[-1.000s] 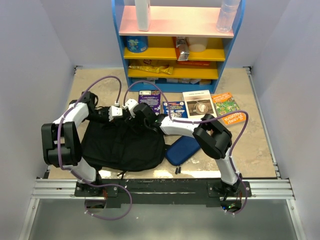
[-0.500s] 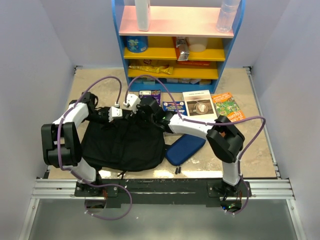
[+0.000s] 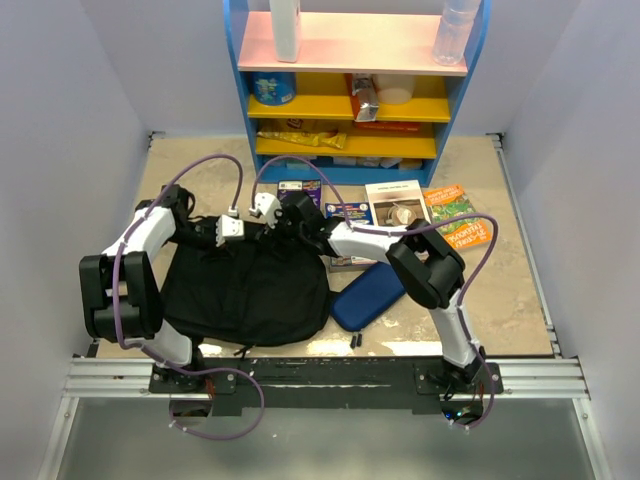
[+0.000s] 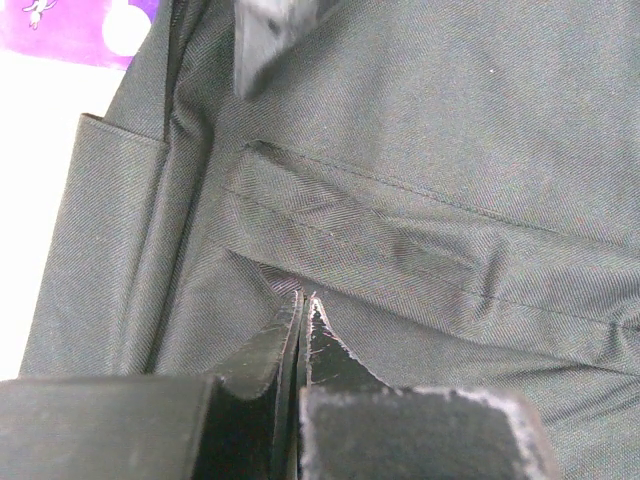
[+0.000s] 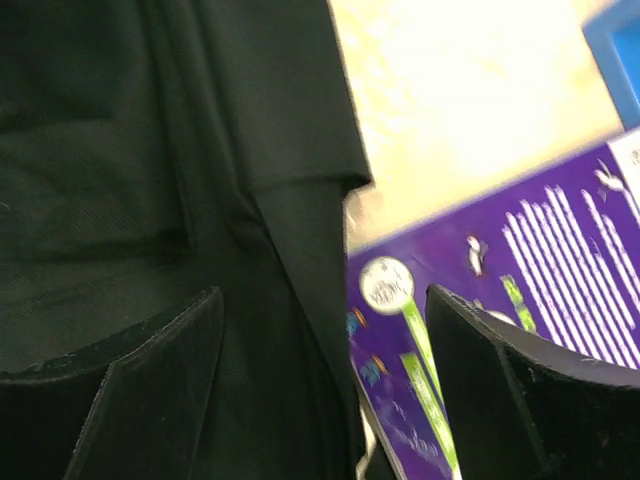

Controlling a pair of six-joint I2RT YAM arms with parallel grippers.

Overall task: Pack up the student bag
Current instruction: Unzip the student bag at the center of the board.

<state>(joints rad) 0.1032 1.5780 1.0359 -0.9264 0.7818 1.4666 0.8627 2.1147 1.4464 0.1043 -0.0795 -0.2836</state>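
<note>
The student bag (image 3: 245,290) is a large black backpack lying flat at the near left of the table. My left gripper (image 3: 232,228) is at the bag's far edge; in the left wrist view its jaws (image 4: 303,300) are shut, pinching the bag's fabric (image 4: 420,150) under a sewn fold. My right gripper (image 3: 280,214) is open beside it, over the bag's far right corner. In the right wrist view (image 5: 320,380) the bag's edge (image 5: 290,120) and a purple book (image 5: 520,260) lie between its fingers. The purple book (image 3: 300,190) lies just beyond the bag.
A blue book (image 3: 350,212), a white book (image 3: 395,207) and an orange book (image 3: 457,215) lie in a row right of the purple one. A dark-blue pencil case (image 3: 366,296) lies right of the bag. A blue shelf unit (image 3: 350,90) stands at the back.
My right arm has folded in and its gripper has shifted toward the far side, now at the bag's far right corner beside the purple book. The left arm has held still.
</note>
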